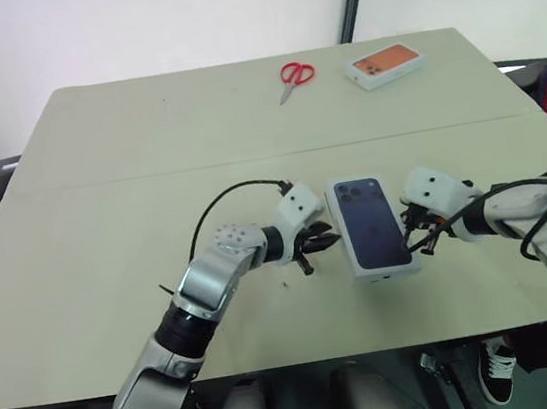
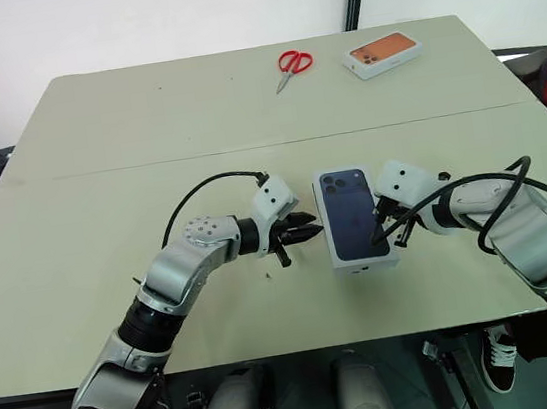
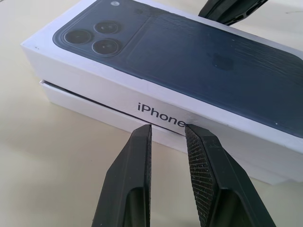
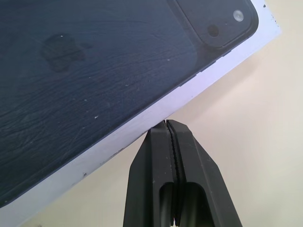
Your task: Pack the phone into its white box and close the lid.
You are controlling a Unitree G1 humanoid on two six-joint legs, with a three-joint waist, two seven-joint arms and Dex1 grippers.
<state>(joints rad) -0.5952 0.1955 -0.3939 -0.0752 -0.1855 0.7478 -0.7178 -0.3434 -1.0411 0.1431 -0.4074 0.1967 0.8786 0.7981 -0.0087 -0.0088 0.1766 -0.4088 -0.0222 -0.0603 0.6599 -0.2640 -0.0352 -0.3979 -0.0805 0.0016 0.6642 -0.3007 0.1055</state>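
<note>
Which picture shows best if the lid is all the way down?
The left wrist view: the lid sits on the white box, whose strip still shows below. The head views show the lid's top; the right wrist view shows its top and one edge.

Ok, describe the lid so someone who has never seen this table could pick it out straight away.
On the beige table, look at the near half, between the left hand and the right hand. The lid lies there on top of the white box. Its top carries a dark blue phone picture, unlike the orange-topped box at the far edge beside the red scissors.
</note>
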